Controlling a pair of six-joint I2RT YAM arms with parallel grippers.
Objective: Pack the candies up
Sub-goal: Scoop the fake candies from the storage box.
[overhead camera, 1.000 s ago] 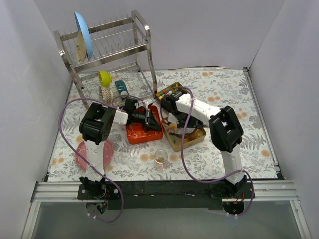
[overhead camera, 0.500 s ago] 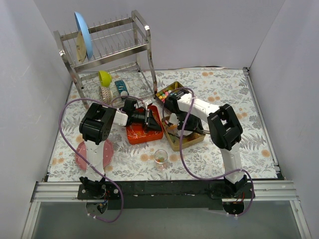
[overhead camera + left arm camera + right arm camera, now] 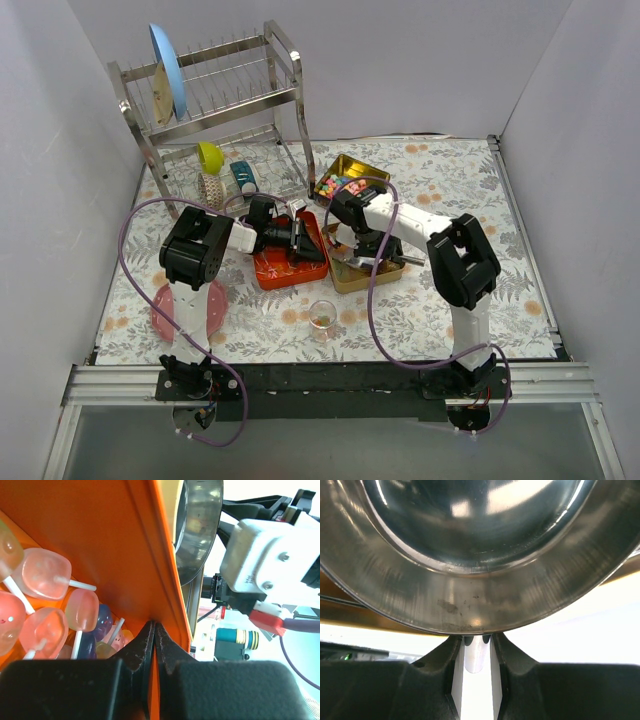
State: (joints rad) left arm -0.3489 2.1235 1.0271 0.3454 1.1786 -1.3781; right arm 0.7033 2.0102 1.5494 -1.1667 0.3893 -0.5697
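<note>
Left wrist view: left gripper (image 3: 154,630) shut inside orange plastic tray (image 3: 100,540), by its wall; beside tray, right gripper (image 3: 474,640) pinches round steel bowl's handle; bowl contents unseen.

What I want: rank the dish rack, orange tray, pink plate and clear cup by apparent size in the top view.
Largest: dish rack.
Next: orange tray and pink plate, alike and both partly hidden, so unranked.
Smallest: clear cup.

Top external: I look down from behind over the table (image 3: 470,200).
Left wrist: close on the orange tray (image 3: 115,540).
Right wrist: against the steel bowl (image 3: 470,595).
Shared: bowl, both wrists.
</note>
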